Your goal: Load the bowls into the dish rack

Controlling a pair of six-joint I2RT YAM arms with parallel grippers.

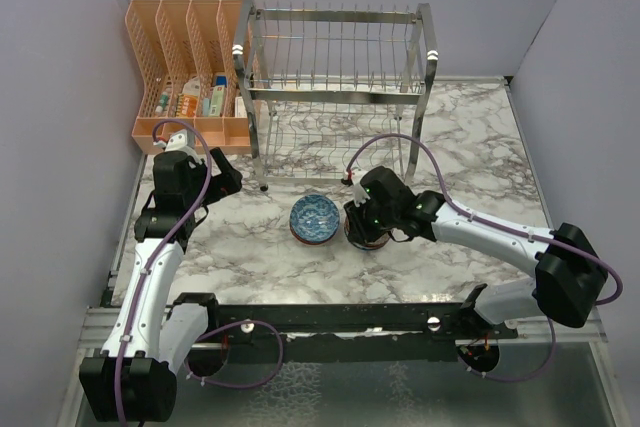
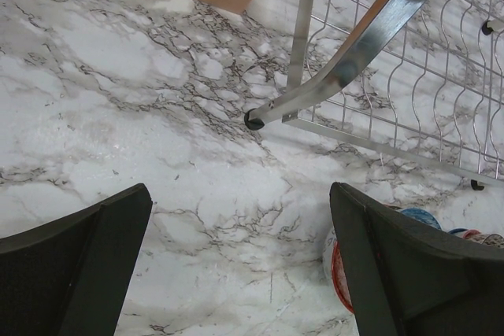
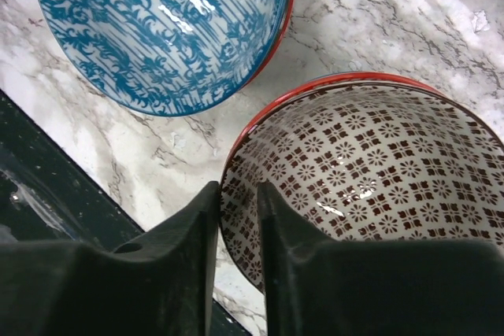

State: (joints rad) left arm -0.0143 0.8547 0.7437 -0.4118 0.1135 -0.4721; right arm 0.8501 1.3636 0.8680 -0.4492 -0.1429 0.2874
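Note:
A blue-patterned bowl (image 1: pixel 314 218) sits on the marble table in front of the dish rack (image 1: pixel 335 87), a chrome wire rack with four posts. A reddish-patterned bowl (image 3: pixel 378 163) sits just right of the blue bowl (image 3: pixel 157 21). My right gripper (image 3: pixel 238 194) is closing on the reddish bowl's near rim, one finger inside and one outside. In the top view the right gripper (image 1: pixel 362 222) hides most of that bowl. My left gripper (image 2: pixel 240 257) is open and empty over bare table by the rack's front left foot (image 2: pixel 253 121). A bowl's edge (image 2: pixel 337 265) shows beside its right finger.
An orange mesh organiser (image 1: pixel 185 67) with small packets stands at the back left, touching the rack's left side. Grey walls close in the left, back and right. A black rail (image 1: pixel 330 319) runs along the table's near edge.

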